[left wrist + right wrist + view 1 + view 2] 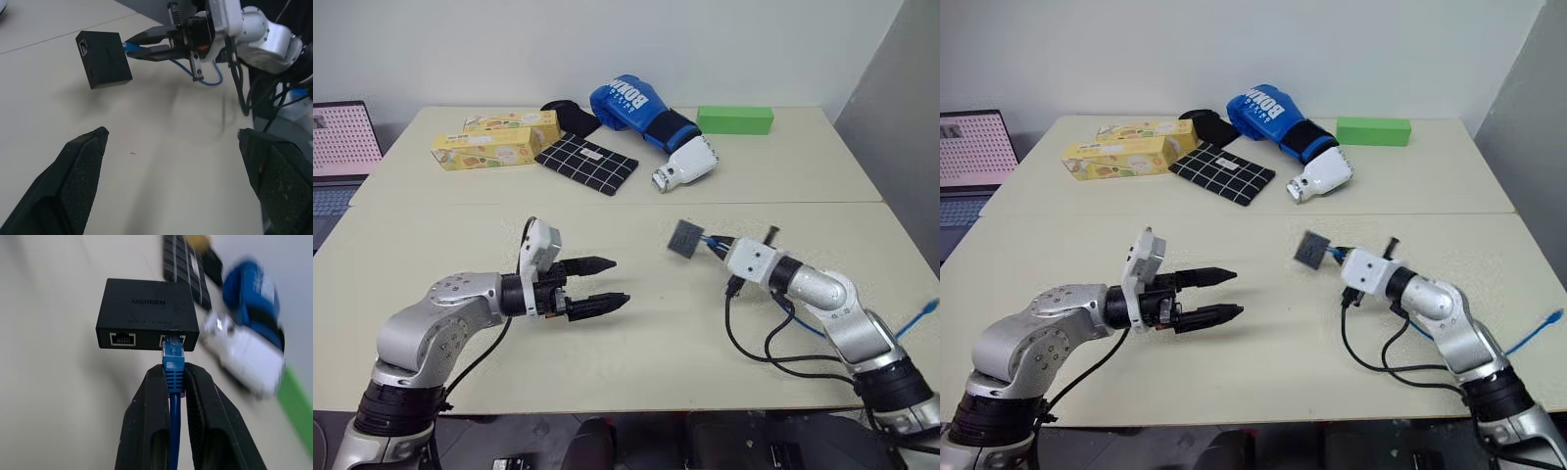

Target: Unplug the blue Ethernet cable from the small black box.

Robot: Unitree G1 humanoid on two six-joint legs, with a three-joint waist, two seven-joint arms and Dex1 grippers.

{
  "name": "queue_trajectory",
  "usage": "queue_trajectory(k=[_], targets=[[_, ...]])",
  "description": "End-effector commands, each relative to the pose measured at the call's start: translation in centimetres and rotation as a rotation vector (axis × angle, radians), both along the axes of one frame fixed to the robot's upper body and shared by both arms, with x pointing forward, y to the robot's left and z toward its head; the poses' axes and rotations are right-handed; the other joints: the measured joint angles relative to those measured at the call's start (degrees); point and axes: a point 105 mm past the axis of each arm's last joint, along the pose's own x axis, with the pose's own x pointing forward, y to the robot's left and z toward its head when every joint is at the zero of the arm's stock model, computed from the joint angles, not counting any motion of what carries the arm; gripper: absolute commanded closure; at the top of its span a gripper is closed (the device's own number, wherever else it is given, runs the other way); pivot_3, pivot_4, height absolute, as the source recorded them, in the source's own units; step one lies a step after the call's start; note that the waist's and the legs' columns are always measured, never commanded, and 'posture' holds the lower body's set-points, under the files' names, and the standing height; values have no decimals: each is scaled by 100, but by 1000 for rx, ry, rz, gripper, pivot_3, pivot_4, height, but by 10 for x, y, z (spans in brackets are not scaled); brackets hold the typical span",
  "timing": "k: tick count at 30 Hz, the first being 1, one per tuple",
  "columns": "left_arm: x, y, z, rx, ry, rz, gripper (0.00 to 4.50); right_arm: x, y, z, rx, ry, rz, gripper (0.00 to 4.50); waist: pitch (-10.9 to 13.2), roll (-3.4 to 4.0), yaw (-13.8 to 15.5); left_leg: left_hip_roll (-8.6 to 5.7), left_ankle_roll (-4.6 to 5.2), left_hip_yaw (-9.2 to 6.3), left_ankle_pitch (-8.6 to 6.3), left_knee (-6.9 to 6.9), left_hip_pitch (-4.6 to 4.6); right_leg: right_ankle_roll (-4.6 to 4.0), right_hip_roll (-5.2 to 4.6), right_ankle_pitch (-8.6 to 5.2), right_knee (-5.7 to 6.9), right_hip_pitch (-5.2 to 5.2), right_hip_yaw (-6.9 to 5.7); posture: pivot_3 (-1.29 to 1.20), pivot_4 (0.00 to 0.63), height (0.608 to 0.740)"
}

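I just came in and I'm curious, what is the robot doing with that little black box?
The right gripper is shut on the blue Ethernet cable, just behind its plug, and holds it up with the small black box hanging off the end above the table. The plug sits in one of the two ports on one side of the box. The left gripper is open, pointing toward the box but not touching it.

Top face of the small black box (146, 308), centre of the right wrist view: the brand "UGREEN" in faint grey capitals; a smaller line of print beneath it, above the two ports, is too fine to read. Blue boxing glove (631, 108), upper centre of the left eye view: white capitals beginning "BOXIN", the end of the word running out of sight. Two yellow cartons (494, 139), upper left: printed pictures and lettering, not legible.
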Motion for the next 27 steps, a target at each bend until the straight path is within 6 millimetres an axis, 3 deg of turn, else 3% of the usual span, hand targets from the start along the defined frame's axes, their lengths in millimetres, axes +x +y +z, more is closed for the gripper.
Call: queue_trajectory(k=[1, 8, 15, 18, 27], targets=[[3, 3, 15, -67, 12, 21, 0, -18, 28, 19, -46, -109, 250, 4337, 0, 0, 1, -1, 0, 1, 0, 0, 0, 0, -1, 0, 0, 0, 2, 0, 150, 740], [4, 5, 21, -150, 84, 51, 0, -29, 57, 50, 28, -182, 428, 4338, 1, -2, 32, 6, -2, -12, 1, 3, -2, -1, -22, 0, 0, 3, -5, 0, 150, 740], [4, 4, 29, -228, 101, 51, 0, -31, 62, 58, 50, -188, 453, 4338, 1, -2, 52, 7, -3, -20, 2, 4, -4, -1, -30, 0, 0, 4, -10, 0, 150, 740], [1, 5, 30, -243, 120, 35, 459, -31, 62, 58, 46, -191, 452, 4338, 1, -2, 51, 5, -4, -20, 2, 4, -3, -1, -30, 0, 0, 5, -11, 0, 150, 740], [1, 2, 26, -236, 146, 15, 2472, -35, 63, 59, 30, -232, 463, 4338, 1, -2, 51, 2, -4, -20, 2, 4, -3, -1, -30, 1, 0, 4, -11, 0, 150, 740]])
